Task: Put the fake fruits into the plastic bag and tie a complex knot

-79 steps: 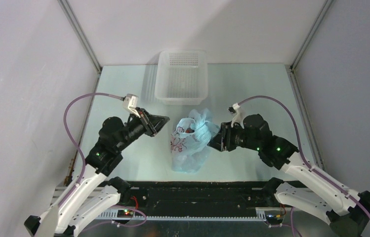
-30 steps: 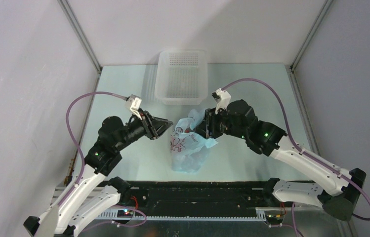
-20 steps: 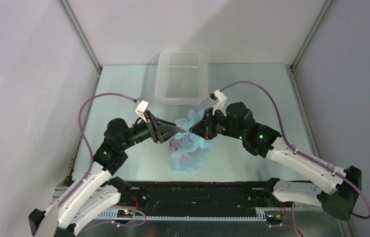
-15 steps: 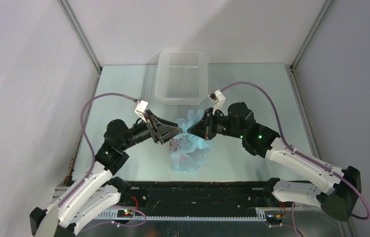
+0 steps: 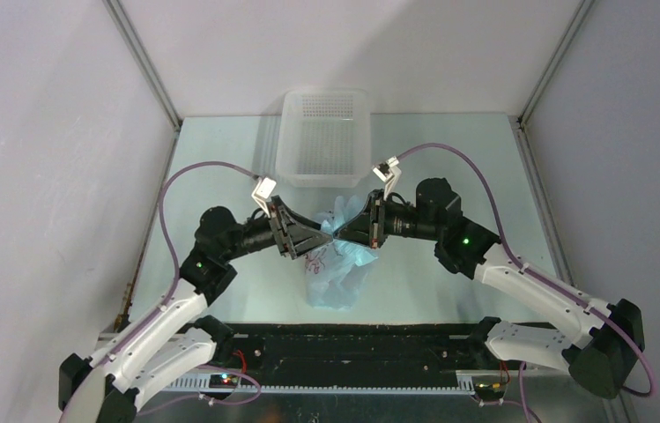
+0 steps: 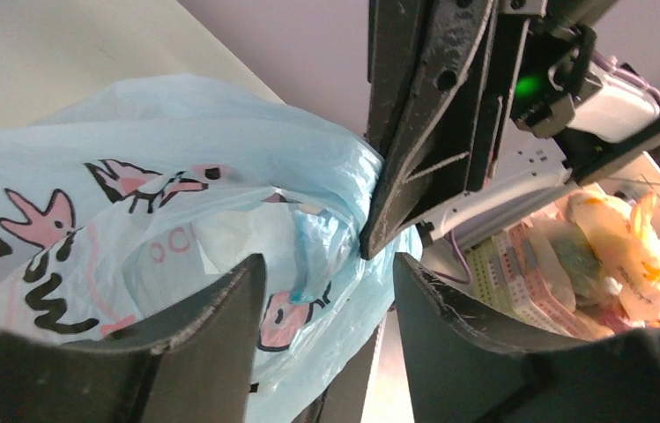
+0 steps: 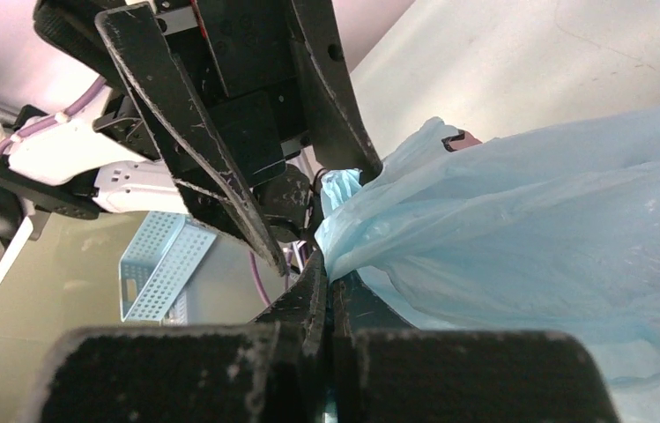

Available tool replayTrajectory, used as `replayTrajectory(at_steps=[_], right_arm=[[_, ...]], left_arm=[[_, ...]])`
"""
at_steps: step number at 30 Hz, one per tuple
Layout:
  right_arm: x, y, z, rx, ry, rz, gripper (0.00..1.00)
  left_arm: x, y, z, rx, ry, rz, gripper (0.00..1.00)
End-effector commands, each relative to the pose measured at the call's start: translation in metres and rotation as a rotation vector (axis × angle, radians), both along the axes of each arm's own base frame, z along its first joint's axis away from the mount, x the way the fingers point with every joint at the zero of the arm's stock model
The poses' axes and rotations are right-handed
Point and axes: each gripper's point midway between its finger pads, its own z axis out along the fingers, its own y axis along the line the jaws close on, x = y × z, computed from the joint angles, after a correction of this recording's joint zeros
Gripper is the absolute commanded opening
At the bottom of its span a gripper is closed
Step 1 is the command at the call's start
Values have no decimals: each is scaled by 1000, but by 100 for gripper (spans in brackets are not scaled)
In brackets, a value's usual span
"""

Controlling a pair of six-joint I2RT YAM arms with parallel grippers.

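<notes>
Right gripper (image 7: 328,284) is now clamped shut on a bunched fold of the plastic bag (image 5: 341,269) near its top; a second ago its jaws were parted. Left gripper (image 6: 326,269) has been brought in from the bag's left side and is now set tip to tip with the right one, its jaws widened partway with bag film lying between them and nothing pinched yet. This is judged as a setup for a handover or pull in the tying step; a finished knot cannot be made out. The bag is hung upright from the right gripper between the arms, just short of the white perforated basket (image 5: 324,132). Its long axis is run up and down: closed bottom toward the table, gathered top lifted at the jaws. Fruits are not clearly seen through the film
</notes>
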Motion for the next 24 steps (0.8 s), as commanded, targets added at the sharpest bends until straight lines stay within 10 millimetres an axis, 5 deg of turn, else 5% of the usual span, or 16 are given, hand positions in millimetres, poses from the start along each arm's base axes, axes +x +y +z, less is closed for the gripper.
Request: replayTrajectory(at_steps=[1, 6, 20, 24], right_arm=[[-11, -3, 23, 74, -48, 69, 0], [-14, -3, 22, 73, -46, 85, 0], [-19, -3, 21, 70, -41, 116, 0], [-19, -4, 23, 74, -45, 117, 0]], left_arm=[[-19, -5, 19, -38, -73, -120, 58], [-23, -6, 23, -64, -76, -141, 44], [-23, -8, 26, -103, -58, -159, 32], [-24, -7, 24, -109, -55, -155, 10]])
